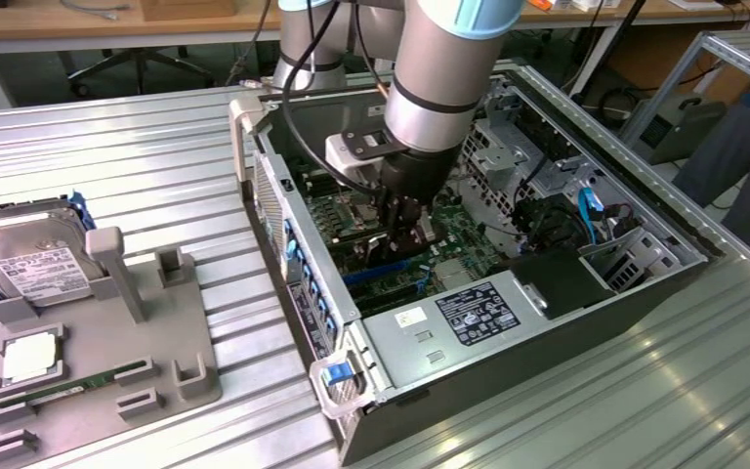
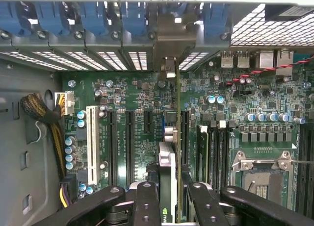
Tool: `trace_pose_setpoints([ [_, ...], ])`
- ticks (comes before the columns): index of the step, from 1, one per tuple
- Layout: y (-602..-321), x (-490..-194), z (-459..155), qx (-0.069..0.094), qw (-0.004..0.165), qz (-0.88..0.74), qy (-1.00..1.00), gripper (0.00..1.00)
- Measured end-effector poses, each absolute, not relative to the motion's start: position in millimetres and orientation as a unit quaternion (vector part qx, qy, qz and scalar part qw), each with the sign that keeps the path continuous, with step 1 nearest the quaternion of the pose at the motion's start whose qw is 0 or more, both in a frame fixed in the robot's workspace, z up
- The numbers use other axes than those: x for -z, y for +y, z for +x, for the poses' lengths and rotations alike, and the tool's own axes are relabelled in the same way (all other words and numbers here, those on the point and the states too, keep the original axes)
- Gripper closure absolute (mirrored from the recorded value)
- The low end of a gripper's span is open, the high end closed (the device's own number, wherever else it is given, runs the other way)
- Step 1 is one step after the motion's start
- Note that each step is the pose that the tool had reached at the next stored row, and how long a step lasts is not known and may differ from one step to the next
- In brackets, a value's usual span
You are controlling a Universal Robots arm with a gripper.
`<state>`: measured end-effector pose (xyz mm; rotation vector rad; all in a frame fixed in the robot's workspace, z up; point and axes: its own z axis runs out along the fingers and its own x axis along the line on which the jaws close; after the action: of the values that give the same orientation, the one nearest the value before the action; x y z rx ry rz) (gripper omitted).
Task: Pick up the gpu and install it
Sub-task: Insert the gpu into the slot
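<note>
The hand [image 2: 170,204] is gripping the gpu [image 2: 167,160], holding it edge-on to the motherboard [image 2: 137,103] inside the computer case [image 1: 545,376].

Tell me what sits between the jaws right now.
The gpu, edge-on, clamped by the gripper over the motherboard slots, as the wrist view shows.

robot arm [image 1: 443,68]: one is counted
gripper [image 1: 398,227]: one is counted
gpu [image 2: 167,174]: one is counted
computer case [image 1: 545,391]: one is counted
hard drive [image 1: 30,264]: one is counted
memory stick [image 1: 69,388]: one is counted
grey holder tray [image 1: 173,342]: one is counted
white expansion slot [image 2: 91,138]: one is counted
</note>
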<state>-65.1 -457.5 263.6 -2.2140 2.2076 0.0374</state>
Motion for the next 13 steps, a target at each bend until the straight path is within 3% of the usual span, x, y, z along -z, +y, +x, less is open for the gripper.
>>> trace_pose_setpoints([
  [13, -457.4, -263.4, -65.9, -0.011, 0.008, -0.708, 0.706, 0.73],
])
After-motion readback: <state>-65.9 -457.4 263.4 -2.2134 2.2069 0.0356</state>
